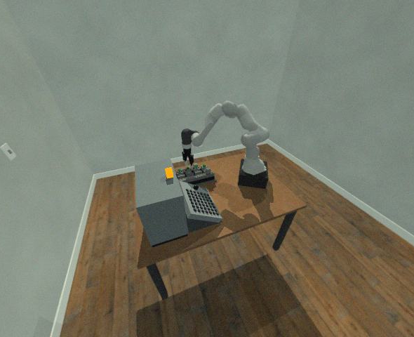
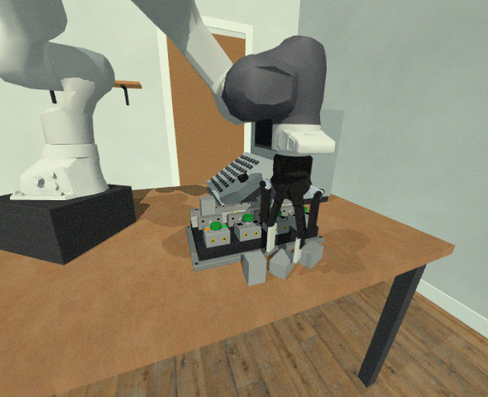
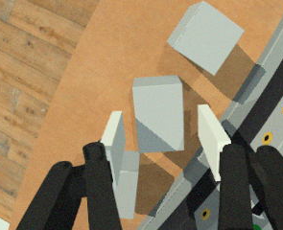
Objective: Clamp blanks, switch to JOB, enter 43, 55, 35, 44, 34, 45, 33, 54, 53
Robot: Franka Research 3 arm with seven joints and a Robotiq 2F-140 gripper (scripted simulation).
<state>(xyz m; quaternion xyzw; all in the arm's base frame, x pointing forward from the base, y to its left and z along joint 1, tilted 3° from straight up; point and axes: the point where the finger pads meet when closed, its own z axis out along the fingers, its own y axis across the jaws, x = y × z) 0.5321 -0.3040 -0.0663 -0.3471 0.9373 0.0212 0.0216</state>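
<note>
My gripper (image 1: 188,167) (image 2: 284,246) (image 3: 161,124) points down, partly open, its fingers on either side of the middle loose grey blank (image 2: 281,265) (image 3: 157,103) with gaps visible beside it. Another blank (image 2: 254,268) (image 3: 208,38) lies to the left in the exterior view. A third blank (image 2: 312,254) (image 3: 127,192) lies to the right, partly behind a finger in the wrist view. A fourth blank (image 2: 208,206) stands in the leftmost station; its valve block (image 2: 217,238) shows amber and green lenses lit. The amber lamp (image 1: 168,173) is lit. The selector (image 1: 195,187) (image 2: 241,176) setting is unreadable.
The vise base (image 2: 218,264) stands right behind the loose blanks. The sloped key panel (image 1: 215,218) and the tall cabinet (image 1: 161,221) stand beyond it. Green valve knobs (image 2: 215,225) (image 2: 247,217) rise from the blocks. The table edge is on the wrist view's left.
</note>
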